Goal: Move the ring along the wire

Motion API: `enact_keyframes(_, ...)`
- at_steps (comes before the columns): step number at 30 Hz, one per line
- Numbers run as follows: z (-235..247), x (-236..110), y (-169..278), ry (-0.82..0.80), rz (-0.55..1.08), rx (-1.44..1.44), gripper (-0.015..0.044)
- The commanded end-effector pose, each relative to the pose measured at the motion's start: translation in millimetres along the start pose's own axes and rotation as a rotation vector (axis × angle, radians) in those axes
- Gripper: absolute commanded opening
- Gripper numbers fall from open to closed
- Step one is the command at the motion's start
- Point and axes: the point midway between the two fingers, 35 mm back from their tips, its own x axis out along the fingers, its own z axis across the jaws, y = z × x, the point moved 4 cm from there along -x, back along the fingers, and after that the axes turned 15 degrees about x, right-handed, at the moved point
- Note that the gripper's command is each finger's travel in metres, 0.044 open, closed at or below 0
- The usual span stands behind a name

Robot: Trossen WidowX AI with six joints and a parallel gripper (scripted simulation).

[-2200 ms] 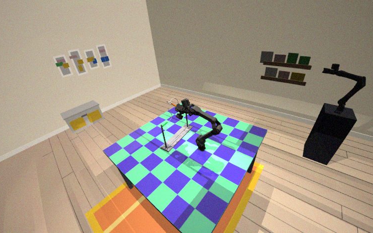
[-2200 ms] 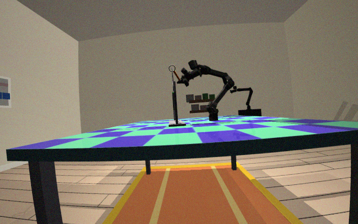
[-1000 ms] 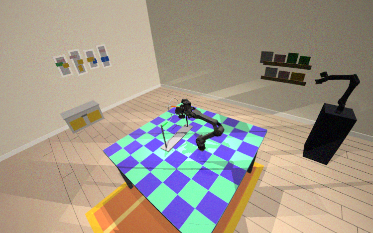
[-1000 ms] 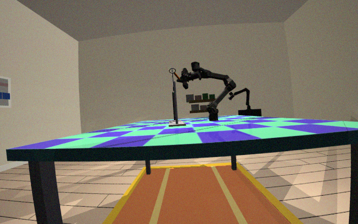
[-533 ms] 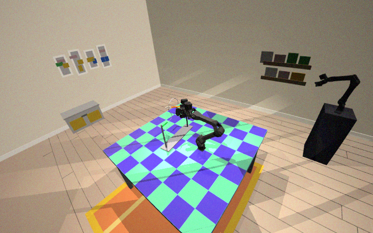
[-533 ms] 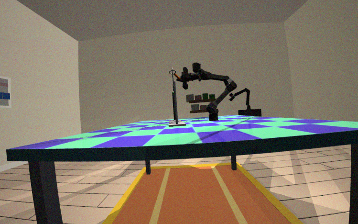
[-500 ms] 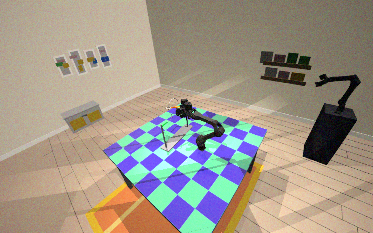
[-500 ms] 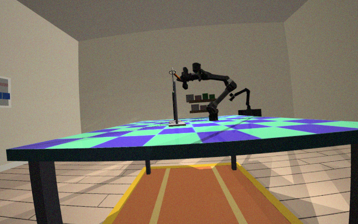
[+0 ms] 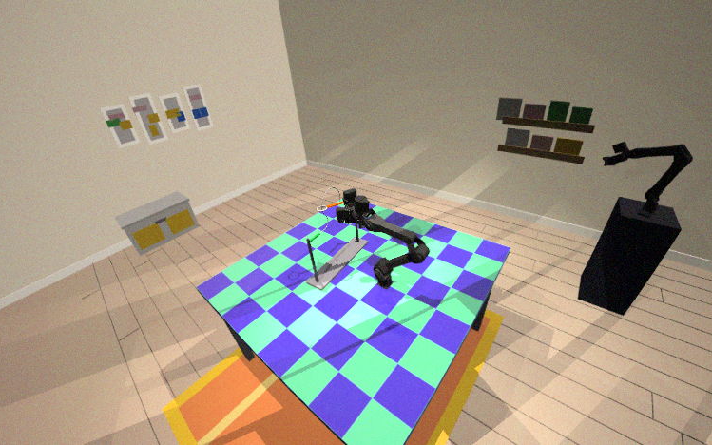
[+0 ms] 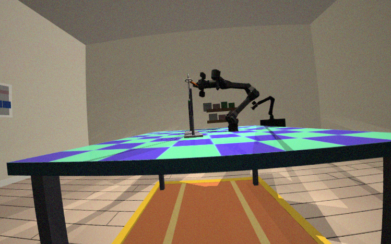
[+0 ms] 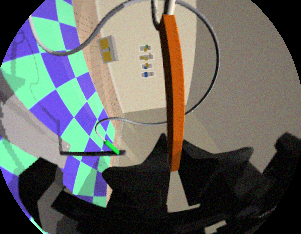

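Observation:
The wire stand has a grey base plate [image 9: 341, 259] [image 10: 193, 134] and two dark posts on the checkered table [image 9: 347, 376] [image 10: 190, 151]. The near post [image 9: 314, 260] carries a green wire part [image 9: 313, 237] [image 11: 110, 147]. The thin grey wire [image 9: 332, 189] [image 11: 124, 8] arcs above them. My gripper [image 9: 343, 207] [image 10: 197, 85] [image 11: 166, 136] is shut on the orange handle [image 9: 336, 203] [image 10: 193, 82] [image 11: 173, 95]. It holds the ring [image 9: 328, 206] [image 10: 190, 82] high, above the stand. In the wrist view the grey wire passes through the ring; whether they touch I cannot tell.
A second dark arm stands on a black pedestal [image 9: 629, 254] [image 10: 272, 122] off the table to the right. A low cabinet [image 9: 156, 221] stands by the left wall, and shelves [image 9: 546, 124] hang on the back wall. An orange rug [image 10: 214, 212] lies under the table.

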Motion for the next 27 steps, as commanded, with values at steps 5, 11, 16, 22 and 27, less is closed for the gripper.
enact_keyframes(5,-2.6,-0.5,0.2,0.052,-0.028,-0.092,-0.015)
enact_keyframes(11,-4.1,-0.2,0.1,0.088,-0.046,-0.162,-0.015)
enact_keyframes(16,-5.3,0.1,-0.2,0.118,-0.061,-0.219,-0.015)
enact_keyframes(22,-6.7,0.3,-0.5,0.153,-0.079,-0.288,-0.015)
enact_keyframes(27,-7.8,0.4,-0.8,0.182,-0.094,-0.344,-0.015)
